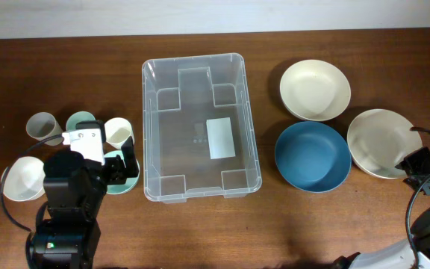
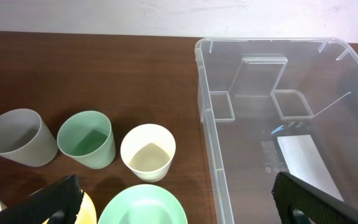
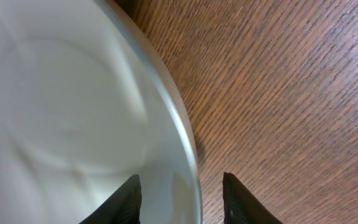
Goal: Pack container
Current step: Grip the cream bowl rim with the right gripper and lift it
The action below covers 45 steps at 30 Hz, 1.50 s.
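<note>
The clear plastic container [image 1: 147,127] stands empty in the middle of the table, a white label on its base. It also shows in the left wrist view [image 2: 206,118]. My left gripper [image 1: 122,169] is open wide and empty above a mint green bowl [image 2: 143,206], left of the container; in the wrist view its jaws [image 2: 176,205] span from a yellow dish [image 2: 87,210] to the container's wall. My right gripper [image 1: 412,166] is open, and its fingers [image 3: 182,200] straddle the rim of an off-white bowl [image 3: 61,112] at the far right [image 1: 381,140].
A grey cup [image 1: 43,127], a green cup [image 1: 81,120] and a cream cup [image 1: 119,132] stand left of the container. A white bowl [image 1: 22,179] lies at the far left. A cream bowl [image 1: 314,90] and a blue bowl [image 1: 312,155] lie right of the container.
</note>
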Each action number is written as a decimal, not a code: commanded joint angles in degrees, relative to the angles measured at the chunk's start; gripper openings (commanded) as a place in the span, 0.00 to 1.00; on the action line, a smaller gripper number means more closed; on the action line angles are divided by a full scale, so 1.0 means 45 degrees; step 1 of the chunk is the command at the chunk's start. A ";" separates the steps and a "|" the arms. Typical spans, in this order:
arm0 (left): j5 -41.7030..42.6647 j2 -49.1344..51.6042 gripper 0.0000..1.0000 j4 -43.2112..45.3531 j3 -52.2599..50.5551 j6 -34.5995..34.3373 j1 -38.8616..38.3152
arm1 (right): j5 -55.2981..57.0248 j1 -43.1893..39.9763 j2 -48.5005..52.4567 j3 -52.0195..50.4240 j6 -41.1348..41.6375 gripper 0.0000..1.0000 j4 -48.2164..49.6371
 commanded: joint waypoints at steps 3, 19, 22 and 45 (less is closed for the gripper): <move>0.0039 -0.0039 1.00 0.0185 0.0223 -0.0121 0.0068 | 0.0126 0.0010 0.0126 -0.0257 0.0029 0.38 0.0345; 0.0039 -0.0039 1.00 0.0335 0.0223 -0.0121 0.0068 | 0.0112 0.0010 0.0126 -0.1015 0.0121 0.31 0.1239; 0.0034 -0.0039 1.00 0.0335 0.0223 -0.0121 0.0068 | 0.0112 0.0010 0.0126 -0.1010 0.0121 0.21 0.1248; 0.0039 -0.0039 1.00 0.0335 0.0223 -0.0121 0.0068 | -0.0029 0.0010 -0.1015 -0.0185 0.1127 0.04 0.1229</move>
